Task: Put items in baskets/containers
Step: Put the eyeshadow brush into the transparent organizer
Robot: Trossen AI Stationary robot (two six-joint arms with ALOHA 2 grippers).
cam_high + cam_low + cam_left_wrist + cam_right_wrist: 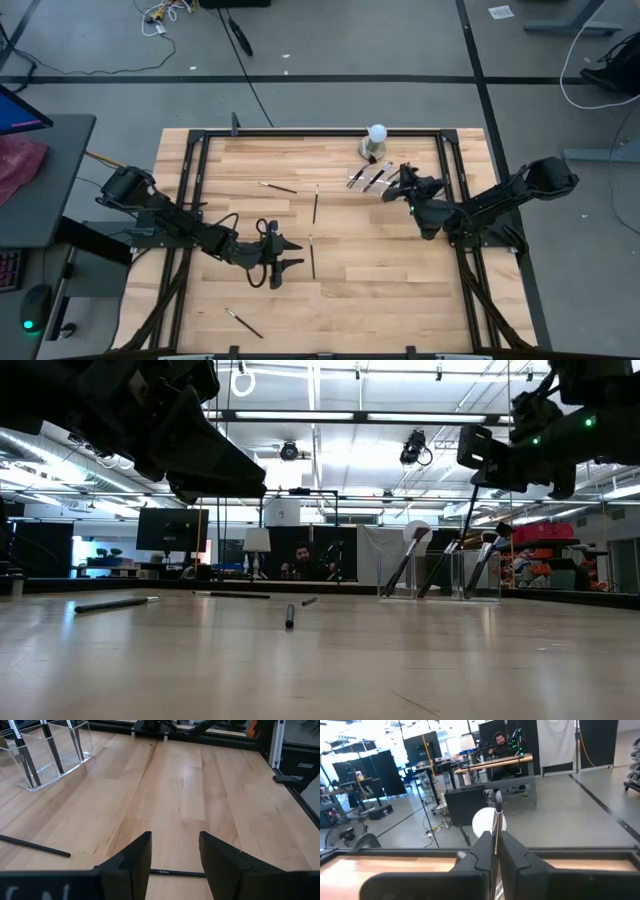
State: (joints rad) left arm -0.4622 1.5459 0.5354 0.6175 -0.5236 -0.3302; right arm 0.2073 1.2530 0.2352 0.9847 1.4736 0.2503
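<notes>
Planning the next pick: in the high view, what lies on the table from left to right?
Brush near the front edge → brush toward the back → left gripper → two brushes in line mid-table → clear tray with brushes → right gripper.

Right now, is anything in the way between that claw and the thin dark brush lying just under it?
Nothing visible: the open left gripper hovers right over the thin dark makeup brush on bare wooden table.

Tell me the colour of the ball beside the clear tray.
White ball, clearest in the high view.
</notes>
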